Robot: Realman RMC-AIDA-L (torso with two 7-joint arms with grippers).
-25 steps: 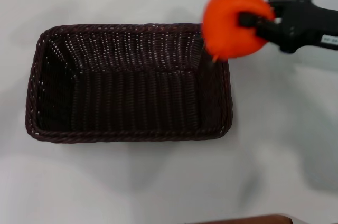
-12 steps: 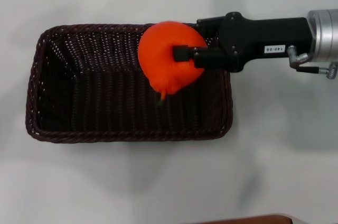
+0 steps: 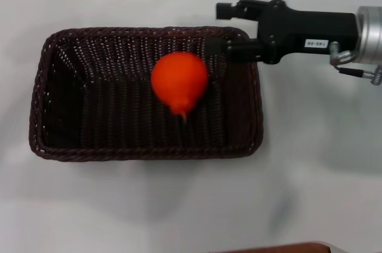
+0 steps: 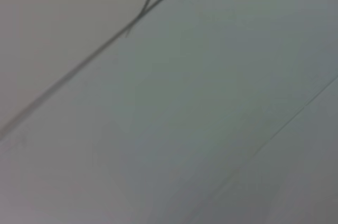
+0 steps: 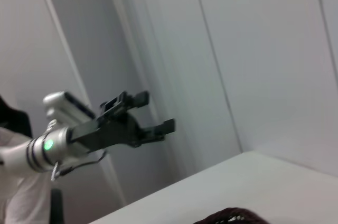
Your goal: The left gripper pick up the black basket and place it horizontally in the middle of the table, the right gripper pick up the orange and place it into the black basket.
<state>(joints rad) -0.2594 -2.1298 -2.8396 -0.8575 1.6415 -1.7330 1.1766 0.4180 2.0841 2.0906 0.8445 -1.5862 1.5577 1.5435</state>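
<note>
The black basket (image 3: 65, 98) lies lengthwise on the white table (image 3: 179, 205), and a bit of its rim shows in the right wrist view (image 5: 232, 216). The orange (image 3: 179, 81) is inside the basket's outline, right of its middle, nub pointing toward me, blurred and free of any finger. My right gripper (image 3: 219, 28) is open and empty over the basket's far right corner, just right of the orange. My left gripper (image 5: 143, 112) shows only in the right wrist view, held up far from the basket with its two fingers apart and empty.
The table's brown edge strip (image 3: 280, 247) shows at the near side. White tabletop surrounds the basket on all sides. The left wrist view shows only a plain grey wall.
My right gripper carried the orange left over the basket, then opened and drew back to the right. The orange has left the fingers and dropped lower into the basket.
</note>
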